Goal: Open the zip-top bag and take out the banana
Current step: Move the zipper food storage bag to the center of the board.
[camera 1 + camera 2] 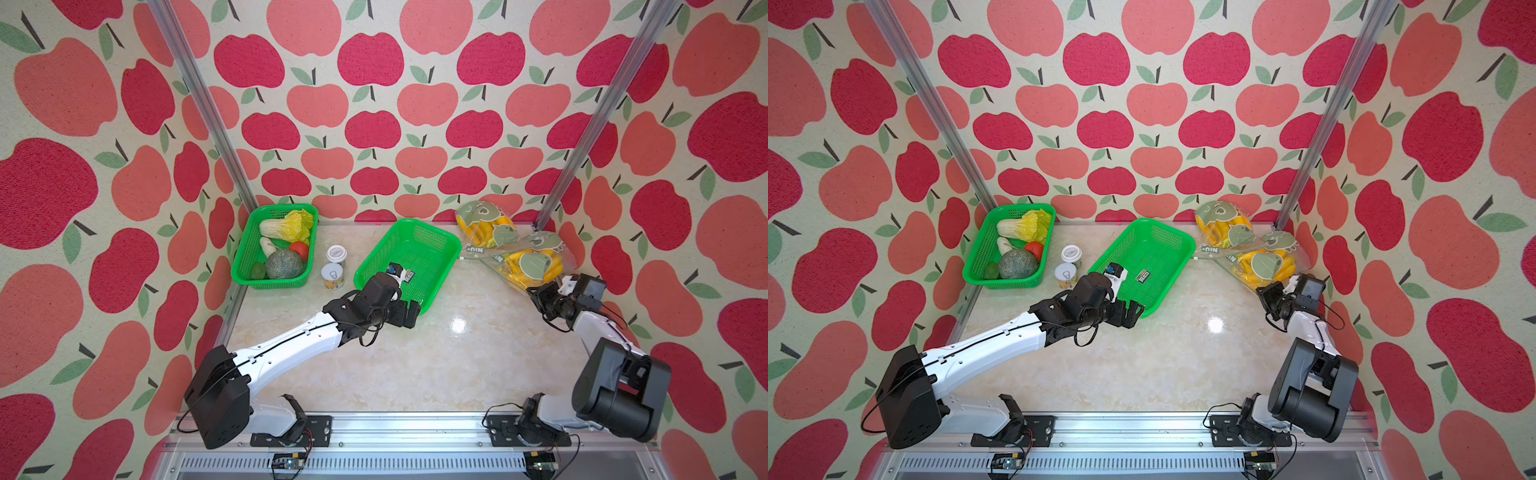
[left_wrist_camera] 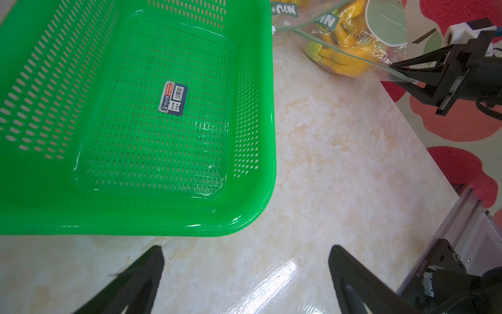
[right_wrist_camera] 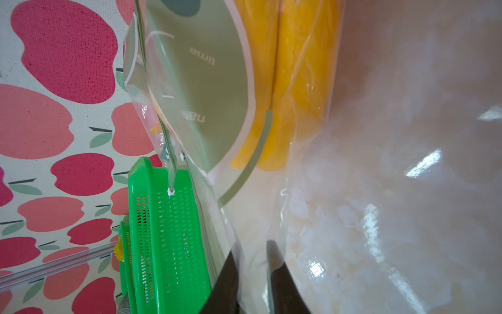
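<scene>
clear plastic film makes up the zip-top bag: thin, limp and shiny, so it will likely slip and bunch rather than keep a shape. it lies at the far right of the bench, just beside the rim of the empty green basket, with a second bag of the same kind behind it against the wall. the banana is inside, a yellow bunch bulging against the film, probably light enough for the whole bag to drag if it is pulled from one side only. the right jaws are closed to a narrow gap, pinching film at the bag's near edge, the end away from the printed band; whether that edge is the zip line i cannot tell. the left jaws stand wide apart, holding nothing, over bare bench by the basket's near corner. the best second hold looks like the band end by the small white tab, where the plastic seems stiffer; the banana is best taken across its thick middle
</scene>
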Controlling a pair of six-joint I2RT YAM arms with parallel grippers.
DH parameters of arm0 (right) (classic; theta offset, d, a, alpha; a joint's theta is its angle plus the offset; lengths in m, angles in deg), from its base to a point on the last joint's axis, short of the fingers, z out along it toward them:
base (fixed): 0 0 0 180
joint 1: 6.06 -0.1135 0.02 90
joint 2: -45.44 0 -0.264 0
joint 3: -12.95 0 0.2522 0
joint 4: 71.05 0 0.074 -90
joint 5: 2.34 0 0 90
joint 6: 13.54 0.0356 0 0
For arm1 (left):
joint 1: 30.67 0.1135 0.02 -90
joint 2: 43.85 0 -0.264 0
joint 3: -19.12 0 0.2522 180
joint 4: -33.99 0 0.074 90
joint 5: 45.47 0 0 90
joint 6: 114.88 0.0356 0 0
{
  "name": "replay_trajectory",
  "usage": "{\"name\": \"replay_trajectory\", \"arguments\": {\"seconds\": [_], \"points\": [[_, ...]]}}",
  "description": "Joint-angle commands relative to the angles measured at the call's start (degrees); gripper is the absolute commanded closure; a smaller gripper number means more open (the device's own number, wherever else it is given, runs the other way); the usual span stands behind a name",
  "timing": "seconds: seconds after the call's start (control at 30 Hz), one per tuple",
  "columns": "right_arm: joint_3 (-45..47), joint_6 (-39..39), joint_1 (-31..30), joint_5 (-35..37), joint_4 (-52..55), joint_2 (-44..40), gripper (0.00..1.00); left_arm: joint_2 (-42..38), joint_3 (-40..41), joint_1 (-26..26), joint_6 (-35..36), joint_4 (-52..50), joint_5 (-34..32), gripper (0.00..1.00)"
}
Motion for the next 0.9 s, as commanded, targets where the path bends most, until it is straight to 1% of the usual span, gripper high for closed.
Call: {"name": "replay_trajectory", "arguments": {"seconds": [0.0, 0.07, 0.2, 0.37, 0.47, 0.63, 0.77, 0.87], "points": [[-1.5, -2.5, -1.9, 3.1, 5.4, -4.2, 0.95, 1.9, -3.1, -0.6, 0.7, 0.4, 2.6, 0.02], [-1.0, -3.9, -3.3, 4.9, 8.1, -7.1, 1.00, 3.6, -5.1, -0.9, 1.0, 0.2, 3.9, 0.02], [0.2, -5.7, -5.4, 8.2, 14.4, -13.2, 1.00, 9.2, -11.1, -1.7, 3.3, -1.7, 5.1, 0.02], [4.4, -5.2, -8.7, 9.2, 21.6, -20.7, 1.00, 19.1, -21.6, -2.1, 6.6, -5.3, 7.3, 0.02], [7.5, -2.1, -12.4, 10.9, 26.1, -25.5, 1.00, 27.0, -30.2, -2.3, 7.9, -9.1, 8.9, 0.01], [12.2, 5.8, -17.4, 15.4, 36.2, -34.8, 1.00, 41.5, -47.2, -3.2, 8.7, -17.9, 9.7, 0.00], [14.2, 8.8, -18.0, 18.6, 42.2, -41.9, 1.00, 50.9, -58.5, -4.0, 11.0, -22.7, 9.0, 0.01], [14.9, 9.1, -18.1, 20.5, 44.4, -44.4, 1.00, 56.3, -65.1, -4.4, 13.1, -25.4, 9.6, 0.01]]}}
